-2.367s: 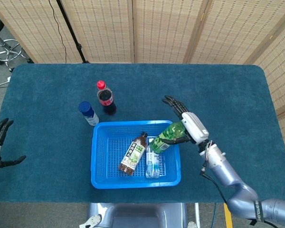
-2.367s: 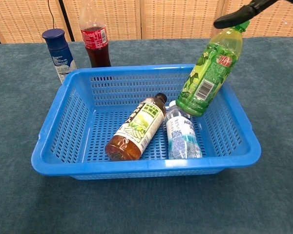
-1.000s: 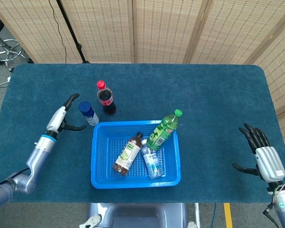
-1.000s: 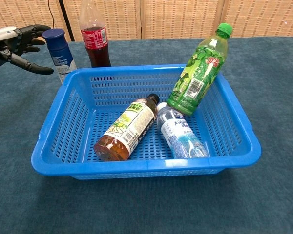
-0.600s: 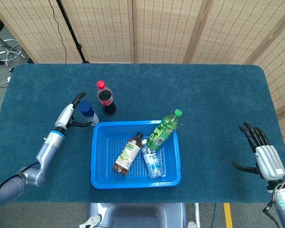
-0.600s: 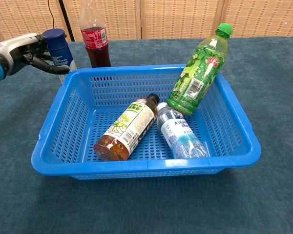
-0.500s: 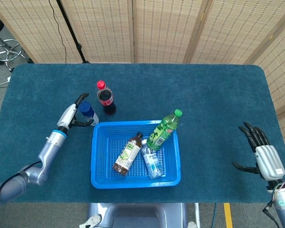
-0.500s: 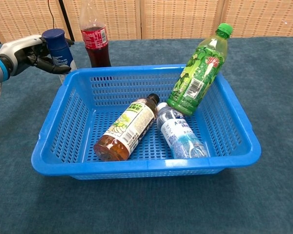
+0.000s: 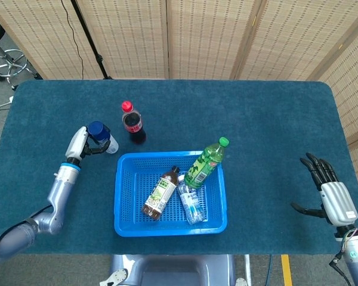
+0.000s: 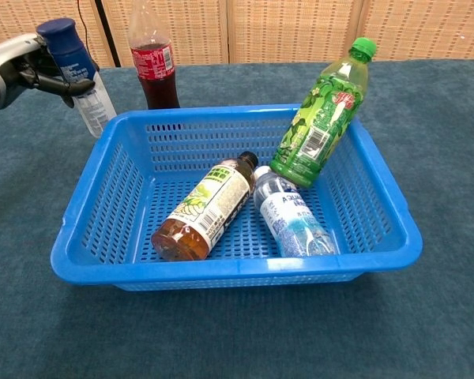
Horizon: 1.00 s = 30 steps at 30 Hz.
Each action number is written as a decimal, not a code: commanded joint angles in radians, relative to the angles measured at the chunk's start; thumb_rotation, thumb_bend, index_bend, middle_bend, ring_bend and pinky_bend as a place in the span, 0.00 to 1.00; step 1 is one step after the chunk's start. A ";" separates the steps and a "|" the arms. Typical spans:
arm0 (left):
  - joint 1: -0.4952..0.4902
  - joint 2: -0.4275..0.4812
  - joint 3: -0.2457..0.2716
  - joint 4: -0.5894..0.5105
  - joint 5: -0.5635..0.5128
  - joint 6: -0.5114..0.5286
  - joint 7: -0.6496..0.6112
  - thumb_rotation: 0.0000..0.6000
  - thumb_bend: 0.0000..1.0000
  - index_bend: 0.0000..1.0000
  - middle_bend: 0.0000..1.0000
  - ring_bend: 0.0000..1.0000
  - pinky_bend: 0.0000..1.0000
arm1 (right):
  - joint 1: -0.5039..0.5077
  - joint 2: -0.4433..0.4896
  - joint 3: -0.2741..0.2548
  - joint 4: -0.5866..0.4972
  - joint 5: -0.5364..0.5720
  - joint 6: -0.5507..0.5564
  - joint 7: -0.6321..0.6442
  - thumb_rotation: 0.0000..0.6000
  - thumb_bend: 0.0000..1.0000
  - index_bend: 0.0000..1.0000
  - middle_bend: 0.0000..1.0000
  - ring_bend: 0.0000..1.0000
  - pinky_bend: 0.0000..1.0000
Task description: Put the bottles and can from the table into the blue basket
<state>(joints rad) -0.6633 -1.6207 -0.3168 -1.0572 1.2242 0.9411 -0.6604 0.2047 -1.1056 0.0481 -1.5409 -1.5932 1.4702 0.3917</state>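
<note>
My left hand grips the blue-capped bottle by its upper part, lifted and tilted, left of the blue basket. A red-capped cola bottle stands upright on the table behind the basket. Inside the basket lie a brown tea bottle and a clear water bottle. A green bottle leans on the basket's right rim. My right hand hovers open at the far right, fingers spread.
The table is covered in dark blue cloth. Woven screens stand behind it, and a stool sits at the far left on the floor.
My left hand reached the blue-capped bottle, closed on it, then lifted and tilted it leftward. My right hand let go of the green bottle earlier and now stays at the far right.
</note>
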 commanded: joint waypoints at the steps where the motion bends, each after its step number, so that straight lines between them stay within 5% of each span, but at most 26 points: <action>1: 0.040 0.087 -0.003 -0.112 0.065 0.082 -0.049 1.00 0.57 0.71 0.56 0.49 0.54 | 0.000 -0.002 -0.001 -0.003 -0.003 -0.001 -0.006 1.00 0.00 0.00 0.00 0.00 0.00; 5: 0.082 0.268 0.035 -0.337 0.222 0.169 -0.122 1.00 0.56 0.69 0.55 0.48 0.54 | 0.000 -0.004 -0.002 -0.013 -0.007 -0.003 -0.017 1.00 0.00 0.00 0.00 0.00 0.00; 11: 0.087 0.381 0.099 -0.545 0.384 0.226 -0.086 1.00 0.56 0.68 0.55 0.47 0.54 | 0.000 -0.006 0.001 -0.016 -0.004 -0.006 -0.027 1.00 0.00 0.00 0.00 0.00 0.00; 17: 0.044 0.337 0.131 -0.616 0.408 0.180 0.016 1.00 0.54 0.67 0.54 0.47 0.54 | 0.002 -0.006 0.002 -0.017 -0.004 -0.011 -0.027 1.00 0.00 0.00 0.00 0.00 0.00; 24: -0.026 0.164 0.099 -0.552 0.252 0.085 0.201 1.00 0.53 0.66 0.53 0.45 0.54 | 0.002 -0.001 0.007 -0.009 0.007 -0.017 -0.007 1.00 0.00 0.00 0.00 0.00 0.00; 26: -0.033 0.144 0.093 -0.537 0.227 0.075 0.226 1.00 0.50 0.59 0.47 0.39 0.49 | 0.002 -0.001 0.008 -0.007 0.008 -0.018 -0.004 1.00 0.00 0.00 0.00 0.00 0.00; 28: -0.052 0.117 0.090 -0.515 0.187 0.040 0.264 1.00 0.41 0.28 0.20 0.15 0.25 | 0.003 0.000 0.009 -0.005 0.009 -0.020 0.000 1.00 0.00 0.00 0.00 0.00 0.00; 30: -0.077 0.120 0.102 -0.511 0.163 -0.026 0.275 1.00 0.34 0.06 0.03 0.02 0.07 | 0.005 0.000 0.010 -0.003 0.011 -0.023 0.003 1.00 0.00 0.00 0.00 0.00 0.00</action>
<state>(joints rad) -0.7083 -1.4919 -0.2191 -1.5849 1.4201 0.9800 -0.4066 0.2091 -1.1055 0.0579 -1.5446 -1.5828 1.4473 0.3945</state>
